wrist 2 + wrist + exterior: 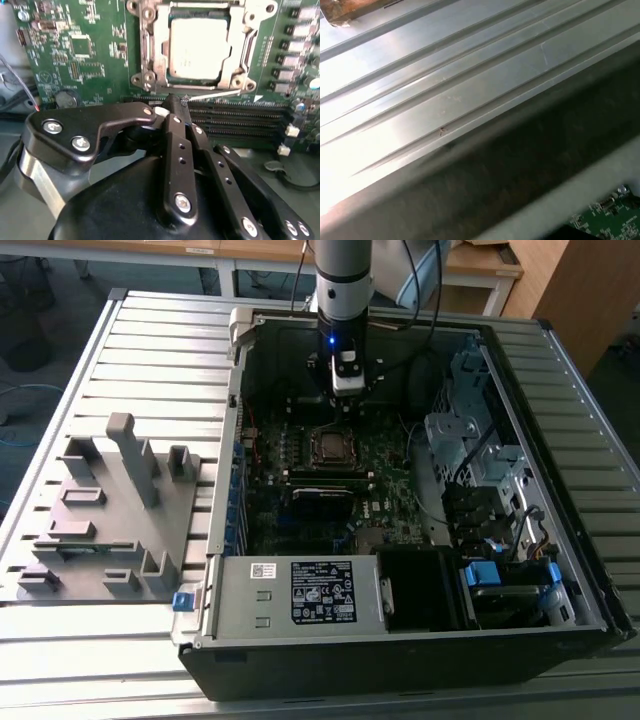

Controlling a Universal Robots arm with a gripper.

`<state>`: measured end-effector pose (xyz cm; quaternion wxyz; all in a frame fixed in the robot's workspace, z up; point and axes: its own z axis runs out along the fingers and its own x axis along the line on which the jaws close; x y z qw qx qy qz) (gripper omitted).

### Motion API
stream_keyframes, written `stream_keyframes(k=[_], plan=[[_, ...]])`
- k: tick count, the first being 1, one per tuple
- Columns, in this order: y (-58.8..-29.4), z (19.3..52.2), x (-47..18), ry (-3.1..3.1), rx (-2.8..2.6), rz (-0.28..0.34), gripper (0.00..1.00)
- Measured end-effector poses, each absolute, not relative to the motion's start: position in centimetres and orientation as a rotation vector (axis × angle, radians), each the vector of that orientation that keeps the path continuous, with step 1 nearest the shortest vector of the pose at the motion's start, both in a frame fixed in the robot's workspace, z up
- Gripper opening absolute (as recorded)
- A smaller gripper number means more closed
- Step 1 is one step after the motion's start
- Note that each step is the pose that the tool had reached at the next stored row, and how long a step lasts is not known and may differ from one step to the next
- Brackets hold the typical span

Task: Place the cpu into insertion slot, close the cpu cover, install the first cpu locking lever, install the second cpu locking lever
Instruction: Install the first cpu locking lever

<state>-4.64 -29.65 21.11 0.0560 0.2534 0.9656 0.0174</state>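
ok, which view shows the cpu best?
Second wrist view: the cpu is close and seen top-on, its silver top framed by the cpu cover. Exterior view has it small and distant below the arm. First wrist view faces ribbed metal and a board corner.

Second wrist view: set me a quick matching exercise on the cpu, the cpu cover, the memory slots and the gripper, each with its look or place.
1 cpu
2 cpu cover
3 memory slots
4 gripper

A silvery frame closed down flat
B long black rows
C dull grey square inside the frame
D tips beside the frame's edge

Pairs: 1-C, 2-A, 3-B, 4-D
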Motion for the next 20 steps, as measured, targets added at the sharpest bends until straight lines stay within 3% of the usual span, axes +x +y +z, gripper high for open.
stream_keyframes(k=[6,20], plan=[[-30.4,21.1,-4.6,2.93,0.769,0.056,0.1],[-32.2,21.1,-4.6,2.947,0.783,0.213,0.1]])
